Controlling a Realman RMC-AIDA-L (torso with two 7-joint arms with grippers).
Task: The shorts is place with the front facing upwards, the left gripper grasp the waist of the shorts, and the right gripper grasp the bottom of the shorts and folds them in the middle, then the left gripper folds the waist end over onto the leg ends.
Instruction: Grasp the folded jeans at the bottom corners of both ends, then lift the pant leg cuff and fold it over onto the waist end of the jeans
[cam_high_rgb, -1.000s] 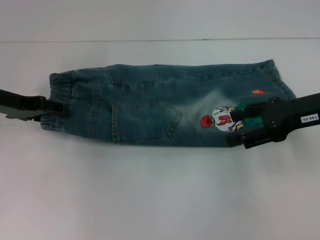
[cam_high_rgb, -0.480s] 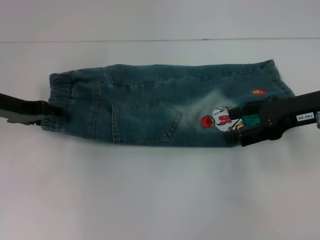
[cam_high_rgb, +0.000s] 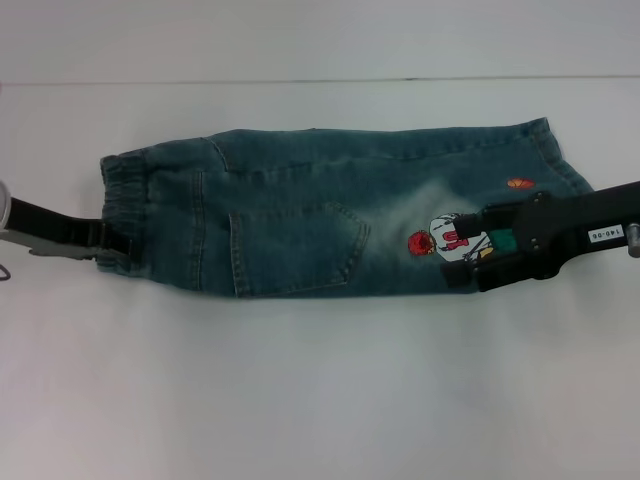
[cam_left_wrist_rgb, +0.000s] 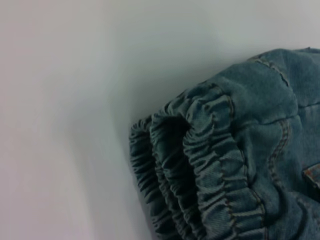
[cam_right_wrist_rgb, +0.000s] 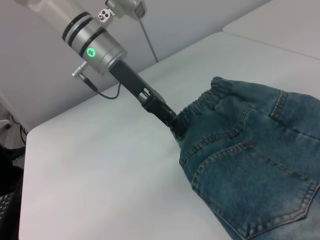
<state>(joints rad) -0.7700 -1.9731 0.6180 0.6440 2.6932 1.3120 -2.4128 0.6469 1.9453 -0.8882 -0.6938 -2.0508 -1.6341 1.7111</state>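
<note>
The shorts (cam_high_rgb: 300, 220) lie folded in half lengthwise on the white table (cam_high_rgb: 320, 380), waist to the left and leg ends (cam_high_rgb: 555, 160) to the right. My left gripper (cam_high_rgb: 118, 243) is closing on the near corner of the ruffled waist (cam_high_rgb: 125, 190). The right wrist view shows the left gripper (cam_right_wrist_rgb: 176, 126) closing on the waist (cam_right_wrist_rgb: 205, 102). The left wrist view shows the gathered waist (cam_left_wrist_rgb: 210, 165) and much bare table. My right gripper (cam_high_rgb: 458, 247) lies over the embroidered patch (cam_high_rgb: 445, 235) near the bottom of the shorts, prongs apart, holding nothing.
White table stretches all around the shorts, with wide free room in front. A seam or edge (cam_high_rgb: 320, 80) runs across the back of the table. A cable (cam_right_wrist_rgb: 147, 40) hangs behind the left arm's silver wrist (cam_right_wrist_rgb: 92, 47).
The left gripper has shifted slightly rightward with the waist corner, pushing the waist end a little to the right. The right gripper has slid a little left over the patch.
</note>
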